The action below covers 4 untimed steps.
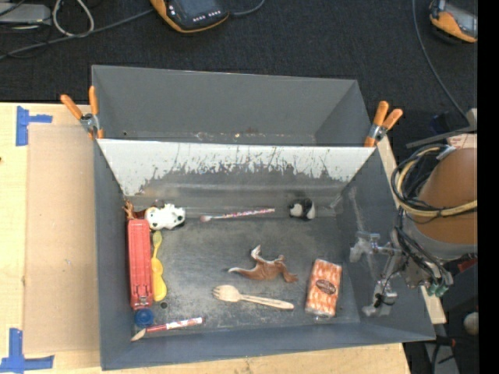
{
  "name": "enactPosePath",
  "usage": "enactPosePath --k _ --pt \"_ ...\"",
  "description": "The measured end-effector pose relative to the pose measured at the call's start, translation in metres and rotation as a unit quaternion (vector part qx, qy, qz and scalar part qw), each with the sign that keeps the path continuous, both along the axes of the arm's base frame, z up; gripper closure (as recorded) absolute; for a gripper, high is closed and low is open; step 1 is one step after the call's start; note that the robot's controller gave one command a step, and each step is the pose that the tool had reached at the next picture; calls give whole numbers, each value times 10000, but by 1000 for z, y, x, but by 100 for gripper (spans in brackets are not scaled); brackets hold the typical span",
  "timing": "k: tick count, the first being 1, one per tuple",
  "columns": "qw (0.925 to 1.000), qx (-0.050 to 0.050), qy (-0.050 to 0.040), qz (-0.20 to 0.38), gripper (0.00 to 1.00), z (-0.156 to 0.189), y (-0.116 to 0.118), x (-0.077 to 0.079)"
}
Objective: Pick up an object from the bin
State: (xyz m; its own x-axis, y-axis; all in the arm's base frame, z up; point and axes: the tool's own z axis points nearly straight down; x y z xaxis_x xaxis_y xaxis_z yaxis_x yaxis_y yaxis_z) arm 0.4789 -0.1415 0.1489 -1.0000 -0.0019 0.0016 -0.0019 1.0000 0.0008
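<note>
At the bin's right wall: the two-finger metal gripper (380,291) hangs over the sloped side of the grey metal bin (234,123), with nothing visibly in it; whether it is spread or pressed together I cannot tell.
Nearest thing: a flat orange-and-brown printed packet (323,287) lies on the floor just left of the gripper, apart from it. In my judgement it is the likeliest pick.
Close by: a brown plastic animal figure (265,268) (kangaroo-like, thin-limbed) and a pale wooden fork-spoon (251,296), both left of the packet.
Far side: a long red plastic bar (139,263) along the left wall, well apart.
Risk: coming straight down from here could strike the slope instead of the floor — the gripper sits over the wall, not the packet.
Second risk: the packet looks thin and slick; lying flat, it may slide or offer no edge to pinch.
Surfaces: scuffed, dusty metal floor; glossy packet; matte wood; hard, knobbly figure.
</note>
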Motion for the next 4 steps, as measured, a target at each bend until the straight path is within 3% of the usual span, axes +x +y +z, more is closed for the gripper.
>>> enactPosePath --k 1,2,3,4 --pt "9963 -13 -22 859 0 -42 31 32" --pt "9957 7 15 928 0 -73 67 33" --pt "9741 8 -23 2261 100 -70 103 20" --pt "9738 6 -24 2272 100 -70 103 20"
